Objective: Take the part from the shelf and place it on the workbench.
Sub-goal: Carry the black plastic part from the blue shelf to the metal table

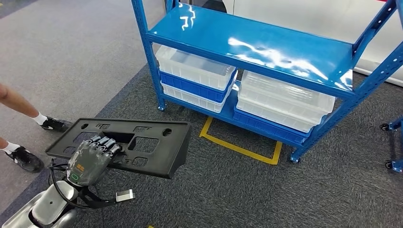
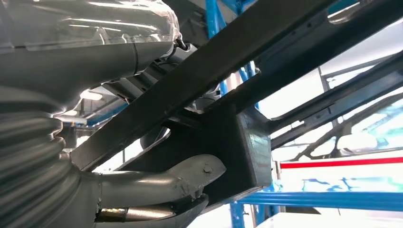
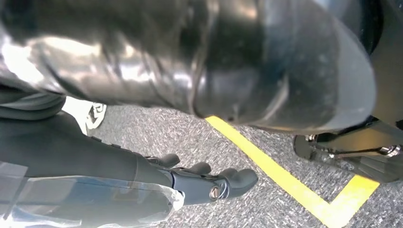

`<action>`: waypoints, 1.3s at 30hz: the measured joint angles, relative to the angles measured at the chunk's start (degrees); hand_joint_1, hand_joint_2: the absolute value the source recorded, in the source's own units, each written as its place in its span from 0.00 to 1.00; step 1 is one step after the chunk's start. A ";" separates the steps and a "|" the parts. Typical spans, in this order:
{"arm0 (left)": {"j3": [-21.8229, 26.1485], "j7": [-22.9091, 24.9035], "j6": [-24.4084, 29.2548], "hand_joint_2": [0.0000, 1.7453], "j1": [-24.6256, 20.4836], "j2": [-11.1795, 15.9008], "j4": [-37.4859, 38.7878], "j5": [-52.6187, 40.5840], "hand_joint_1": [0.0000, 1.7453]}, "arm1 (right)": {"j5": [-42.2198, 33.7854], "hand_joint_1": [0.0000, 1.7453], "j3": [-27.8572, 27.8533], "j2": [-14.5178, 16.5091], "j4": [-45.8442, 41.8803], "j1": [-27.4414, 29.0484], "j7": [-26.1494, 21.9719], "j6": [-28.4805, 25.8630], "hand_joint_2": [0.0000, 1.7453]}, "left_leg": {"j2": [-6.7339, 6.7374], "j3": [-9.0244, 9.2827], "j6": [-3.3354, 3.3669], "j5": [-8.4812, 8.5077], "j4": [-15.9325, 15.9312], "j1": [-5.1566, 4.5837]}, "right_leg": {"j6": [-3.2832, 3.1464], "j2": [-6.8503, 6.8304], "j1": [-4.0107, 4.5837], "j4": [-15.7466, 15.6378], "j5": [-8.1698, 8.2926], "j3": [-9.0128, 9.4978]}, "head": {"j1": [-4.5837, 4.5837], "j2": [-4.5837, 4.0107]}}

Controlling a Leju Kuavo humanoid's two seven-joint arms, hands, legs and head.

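The part is a long flat black plastic panel (image 1: 142,142) with several cut-outs, held level over the carpet in front of the blue shelf (image 1: 256,45). My left hand (image 1: 90,159) grips its near edge, fingers hooked over the top through a cut-out. In the left wrist view the thumb (image 2: 190,173) presses up against the underside of the panel (image 2: 237,142). My right hand (image 3: 204,183) hangs low over the carpet, holding nothing, its fingers stretched out side by side.
Two stacks of white and blue bins (image 1: 197,73) (image 1: 285,102) sit on the shelf's lower level. Yellow floor tape (image 1: 240,147) marks a box before the shelf. A person's legs and black shoes (image 1: 23,159) stand at the left. A wheeled blue frame (image 1: 395,142) is at the right edge.
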 joint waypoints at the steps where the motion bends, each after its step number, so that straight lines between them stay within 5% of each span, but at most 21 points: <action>1: -0.03 -0.02 -0.02 1.00 -0.07 -0.04 0.06 0.00 1.00 | -0.01 0.00 0.00 0.00 0.01 -0.06 0.00 0.00 0.00 | -0.46 -0.22 0.60 0.20 0.05 0.01 | 0.34 -0.22 -0.06 -0.06 0.10 -0.03 | 0.00 0.01; 4: -0.12 -0.08 -0.12 1.00 -0.47 -0.21 0.22 0.02 1.00 | -0.18 0.00 -0.02 0.00 0.02 0.00 0.05 -0.03 0.00 | -1.52 -0.89 2.09 1.21 -0.41 0.20 | 1.09 2.22 -0.47 3.12 -2.91 -1.30 | 0.01 0.00; 6: -0.34 -0.27 -0.52 1.00 -1.29 -0.60 0.46 0.05 1.00 | -0.50 0.00 -0.11 -0.01 0.02 0.19 0.17 -0.11 0.00 | -2.36 -1.61 2.74 1.79 -0.43 0.03 | 1.14 4.27 -0.50 9.88 -7.29 -3.95 | 0.01 -0.01; 8: -0.70 -0.51 -1.13 1.00 -2.14 -1.10 0.81 0.07 1.00 | -0.79 0.00 -0.27 -0.04 0.02 0.30 0.12 -0.04 0.00 | -3.59 -2.32 2.94 2.33 -0.40 -0.27 | 0.91 4.79 -0.42 14.98 -9.24 -5.75 | 0.01 -0.01; 10: -1.15 -0.59 -1.68 1.00 -2.83 -1.44 1.09 0.09 1.00 | -0.91 0.00 -0.43 -0.18 0.02 0.39 -0.36 0.44 0.00 | -5.04 -2.77 2.83 2.81 -0.39 -0.50 | 0.31 5.28 -0.32 12.28 -7.01 -3.79 | 0.01 0.01; 12: -1.58 -0.50 -2.03 1.00 -3.49 -1.61 1.17 0.20 1.00 | -0.99 0.00 -0.50 -0.43 0.02 0.54 -0.80 0.85 0.00 | -6.37 -3.07 2.55 3.22 -0.35 -0.64 | -0.72 7.76 -0.16 4.53 -3.65 0.48 | 0.00 0.00; 15: -2.00 -0.21 -2.36 1.00 -4.66 -1.75 1.19 0.74 1.00 | -1.26 0.00 -0.57 -0.65 0.05 0.62 -0.72 0.88 0.00 | -8.29 -3.78 1.49 4.03 -0.42 -0.35 | -1.48 10.16 0.18 -0.66 -2.39 2.83 | 0.02 0.00; 17: -2.26 -0.25 -2.69 1.00 -5.41 -1.78 1.22 1.42 1.00 | -1.75 0.00 -0.77 -0.56 0.08 0.49 -0.59 0.97 0.00 | -9.20 -4.16 0.62 4.56 -0.64 -0.14 | -1.60 8.64 0.18 -1.29 -1.75 2.87 | 0.02 0.00; 19: -2.55 -0.37 -3.36 1.00 -6.80 -1.86 1.30 2.33 1.00 | -2.22 0.00 -1.16 -0.55 0.08 0.49 -0.77 1.45 0.00 | -6.90 -5.37 0.09 2.97 1.39 -0.36 | -2.02 6.84 -0.09 -2.29 -0.87 2.93 | -0.12 -0.01; 21: -2.87 -0.38 -4.63 1.00 -8.99 -2.12 1.38 3.71 1.00 | -2.51 0.00 -1.48 -0.62 0.08 0.67 -1.16 2.23 0.00 | -3.39 -8.08 -0.31 -1.08 7.79 -0.40 | -2.38 4.95 -0.03 -2.58 -0.42 2.60 | -0.27 -0.01; 23: -3.08 -0.25 -6.05 1.00 -10.89 -2.38 1.38 5.22 1.00 | -2.77 0.00 -1.72 -0.66 0.08 0.78 -1.50 2.78 0.00 | -2.27 -10.07 -0.78 -3.79 14.00 -0.25 | -2.44 3.08 0.12 -2.28 -0.35 2.12 | -0.27 -0.01; 24: -3.10 -0.17 -6.56 1.00 -11.63 -2.43 1.34 5.87 1.00 | -2.87 0.00 -1.84 -0.69 0.08 0.80 -1.62 2.90 0.00 | -2.06 -9.67 -0.97 -3.68 14.51 -0.19 | -2.42 2.22 0.13 -2.09 -0.37 1.92 | -0.26 -0.01; 26: -3.03 -0.05 -7.00 1.00 -12.81 -2.45 1.24 6.68 1.00 | -2.98 0.00 -2.03 -0.72 0.08 0.77 -1.78 2.97 0.00 | -1.06 -5.76 -1.06 -1.08 9.17 -0.13 | -2.24 0.78 0.12 -1.60 -0.49 1.65 | -0.26 0.00; 28: -2.86 -0.04 -7.00 1.00 -13.80 -2.46 1.08 7.21 1.00 | -3.01 0.00 -2.17 -0.77 0.08 0.75 -1.87 2.95 0.00 | 1.40 -1.41 -0.59 0.79 1.92 -0.50 | -1.80 -0.39 0.38 -1.06 -0.77 1.49 | -0.25 0.00; 30: -2.58 0.01 -6.84 1.00 -14.41 -2.46 0.97 7.71 1.00 | -2.96 0.00 -2.31 -0.86 0.07 0.72 -2.07 2.92 0.00 | 2.33 -0.19 0.30 0.95 -0.80 -0.99 | -1.35 -1.42 0.70 -0.76 -0.90 1.41 | -0.21 0.00; 31: -2.40 0.03 -6.75 1.00 -14.56 -2.43 0.95 7.97 1.00 | -2.91 0.00 -2.34 -0.90 0.08 0.68 -2.18 2.92 0.00 | 1.61 -0.37 0.82 1.19 -0.92 -1.08 | -1.14 -1.98 0.77 -0.74 -0.88 1.42 | -0.20 -0.01; 33: -1.99 0.05 -6.65 1.00 -14.76 -2.35 0.95 8.33 1.00 | -2.79 0.00 -2.36 -1.03 0.08 0.63 -2.34 2.94 0.00 | 0.39 -0.57 1.74 1.73 -1.36 -0.86 | -0.54 -0.89 0.53 -0.20 -1.57 1.25 | -0.20 -0.01; 36: -1.67 0.07 -6.56 1.00 -15.33 -2.37 0.95 8.46 1.00 | -2.66 0.00 -2.36 -1.25 0.08 0.81 -2.46 2.97 0.00 | -1.38 -1.09 2.89 2.54 -1.80 -0.57 | 0.04 4.27 0.03 7.39 -6.68 -1.98 | -0.20 0.01; 38: -1.67 0.06 -6.54 1.00 -15.40 -2.46 0.95 8.46 1.00 | -2.59 0.00 -2.36 -1.32 0.08 0.90 -2.47 2.97 0.00 | -2.76 -1.53 3.04 2.76 -1.67 -0.58 | 0.15 5.00 -0.06 13.89 -9.29 -4.89 | -0.21 0.01; 39: -1.68 0.05 -6.54 1.00 -15.38 -2.48 0.95 8.47 1.00 | -2.55 0.00 -2.36 -1.36 0.08 0.92 -2.47 2.97 0.00 | -3.57 -1.70 3.01 2.83 -1.55 -0.56 | 0.20 5.06 -0.13 14.82 -9.00 -5.30 | -0.21 0.01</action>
